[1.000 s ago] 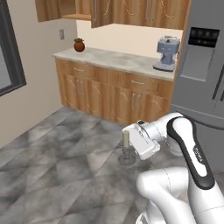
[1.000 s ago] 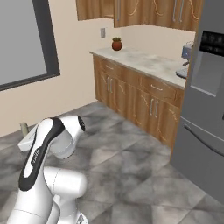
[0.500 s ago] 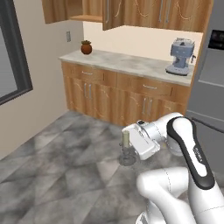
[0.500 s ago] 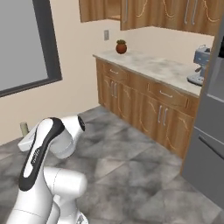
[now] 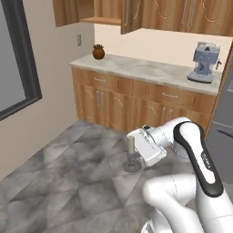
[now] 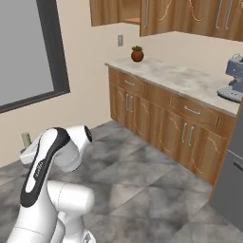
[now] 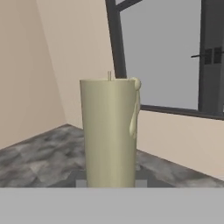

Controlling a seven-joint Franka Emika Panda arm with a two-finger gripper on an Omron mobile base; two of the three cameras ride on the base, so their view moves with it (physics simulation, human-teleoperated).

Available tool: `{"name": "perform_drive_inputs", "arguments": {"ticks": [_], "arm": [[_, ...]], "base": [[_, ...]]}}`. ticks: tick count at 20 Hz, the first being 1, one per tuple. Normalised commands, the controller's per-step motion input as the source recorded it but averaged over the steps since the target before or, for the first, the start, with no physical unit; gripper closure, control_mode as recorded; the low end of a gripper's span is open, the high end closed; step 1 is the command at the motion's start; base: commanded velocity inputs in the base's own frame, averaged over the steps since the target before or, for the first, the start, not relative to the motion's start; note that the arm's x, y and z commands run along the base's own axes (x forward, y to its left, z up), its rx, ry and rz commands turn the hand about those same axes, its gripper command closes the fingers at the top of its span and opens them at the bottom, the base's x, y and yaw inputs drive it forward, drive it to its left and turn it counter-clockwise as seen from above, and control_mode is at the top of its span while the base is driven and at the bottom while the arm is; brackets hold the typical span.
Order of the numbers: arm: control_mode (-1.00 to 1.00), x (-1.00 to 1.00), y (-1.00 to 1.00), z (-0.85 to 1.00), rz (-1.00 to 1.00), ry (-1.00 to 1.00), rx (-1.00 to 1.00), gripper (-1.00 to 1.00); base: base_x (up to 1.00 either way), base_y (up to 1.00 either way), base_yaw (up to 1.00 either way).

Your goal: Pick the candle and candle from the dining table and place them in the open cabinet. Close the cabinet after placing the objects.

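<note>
The slim grey-beige taper candle stands upright on its round dark dish base, held low over the floor. My gripper is shut on it near the bottom of the taper. In the hand view the candle rises close in front, with a wax drip down its right side. Its tip pokes up behind my arm in the right base view. The open cabinet hangs on the wall above the counter's left end, its shelf bare and both doors swung out. The dining table is out of view.
A stone-topped wall counter over wooden drawers carries a small potted plant and a coffee machine. A steel fridge stands at the right. A dark-framed window fills the left wall. Grey tiled floor lies between.
Both base views have shifted: the base has driven, and the counter and wall cabinet now sit closer and further right. The candle stays in my shut gripper, arm pose unchanged.
</note>
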Motion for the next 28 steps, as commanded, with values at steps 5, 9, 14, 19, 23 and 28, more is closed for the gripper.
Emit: {"name": "perform_drive_inputs", "arguments": {"ticks": [5, 9, 14, 19, 23, 28], "arm": [[1.0, 0.0, 0.0, 0.0, 0.0, 0.0, 0.0, 1.0], [1.0, 0.0, 0.0, 0.0, 0.0, 0.0, 0.0, 1.0], [1.0, 0.0, 0.0, 0.0, 0.0, 0.0, 0.0, 1.0], [1.0, 0.0, 0.0, 0.0, 0.0, 0.0, 0.0, 1.0], [1.0, 0.0, 0.0, 0.0, 0.0, 0.0, 0.0, 1.0], [1.0, 0.0, 0.0, 0.0, 0.0, 0.0, 0.0, 1.0]], "base": [[0.66, 0.26, -0.03], [0.66, 0.28, -0.07], [0.66, 0.29, -0.09], [0.65, 0.3, -0.11], [0.59, 0.32, -0.23], [0.57, 0.32, -0.3]]}}
